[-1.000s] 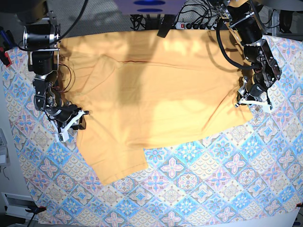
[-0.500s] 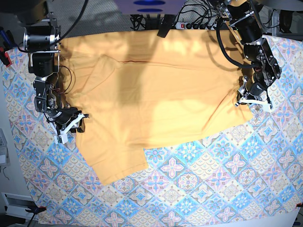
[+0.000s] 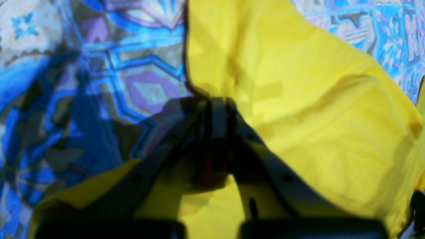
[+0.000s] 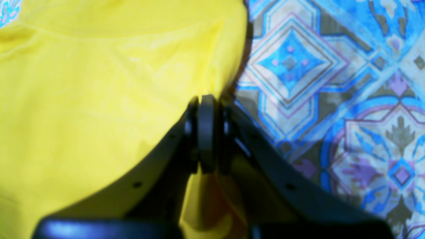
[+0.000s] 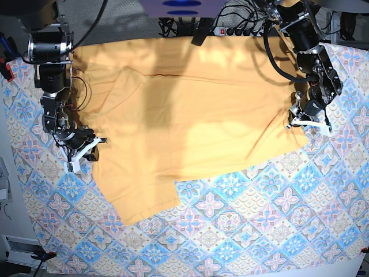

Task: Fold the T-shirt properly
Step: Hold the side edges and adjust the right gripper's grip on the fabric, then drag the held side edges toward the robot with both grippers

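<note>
The pale yellow-orange T-shirt (image 5: 190, 115) lies spread flat on the tile-patterned cloth (image 5: 259, 231), one sleeve pointing toward the front left. At the shirt's right edge, my left gripper (image 5: 309, 123) is shut on the fabric. The left wrist view shows its jaws (image 3: 215, 106) pressed together on a fold of the T-shirt (image 3: 315, 99). My right gripper (image 5: 85, 151) sits at the shirt's left edge. In the right wrist view its jaws (image 4: 206, 106) are closed tight on the border of the T-shirt (image 4: 99, 83), beside the patterned cloth (image 4: 315, 83).
A power strip with a black cable lies at the far left edge, to the left of the shirt. A red clamp (image 5: 6, 69) holds the cloth at the far left. Patterned cloth (image 3: 132, 83) shows around the shirt on the left, right and front.
My right gripper has closed on the shirt's left edge and shifted slightly left. The left gripper has stayed shut in the same place.
</note>
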You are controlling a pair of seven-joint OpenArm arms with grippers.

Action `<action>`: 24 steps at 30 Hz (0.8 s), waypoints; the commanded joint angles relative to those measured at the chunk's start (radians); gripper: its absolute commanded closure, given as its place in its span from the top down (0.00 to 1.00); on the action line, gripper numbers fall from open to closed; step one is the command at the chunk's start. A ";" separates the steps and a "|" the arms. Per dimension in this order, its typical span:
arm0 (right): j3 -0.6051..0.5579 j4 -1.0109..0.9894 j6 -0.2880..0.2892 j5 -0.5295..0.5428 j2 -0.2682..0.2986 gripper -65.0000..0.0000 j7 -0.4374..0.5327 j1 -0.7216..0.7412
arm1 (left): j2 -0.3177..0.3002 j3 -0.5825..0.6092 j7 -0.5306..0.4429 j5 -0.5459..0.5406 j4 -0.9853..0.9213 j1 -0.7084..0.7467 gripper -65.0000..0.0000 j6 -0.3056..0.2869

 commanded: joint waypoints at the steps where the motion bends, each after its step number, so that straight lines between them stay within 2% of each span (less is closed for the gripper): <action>1: 0.004 0.016 0.004 0.010 0.016 0.01 0.020 0.023 | -0.009 0.000 0.013 0.017 0.011 -0.004 0.00 0.005; 4: 0.020 0.019 0.004 0.010 0.017 0.01 0.020 0.023 | -0.009 0.000 0.013 0.017 0.011 -0.004 0.00 0.005; 7: 0.090 0.057 0.004 0.010 0.017 0.01 0.013 0.014 | -0.009 0.000 0.013 0.017 0.011 -0.004 0.00 0.005; 13: 0.181 0.171 0.006 0.007 0.017 0.01 -0.090 -0.050 | -0.009 0.000 0.016 0.017 0.102 0.022 0.00 0.005; 19: 0.196 0.300 0.006 0.007 0.019 0.01 -0.133 -0.139 | -0.009 0.002 0.016 0.017 0.166 0.060 0.00 0.005; 24: 0.196 0.392 0.006 0.007 0.031 0.01 -0.133 -0.208 | -0.009 0.000 0.016 0.017 0.220 0.096 0.00 0.005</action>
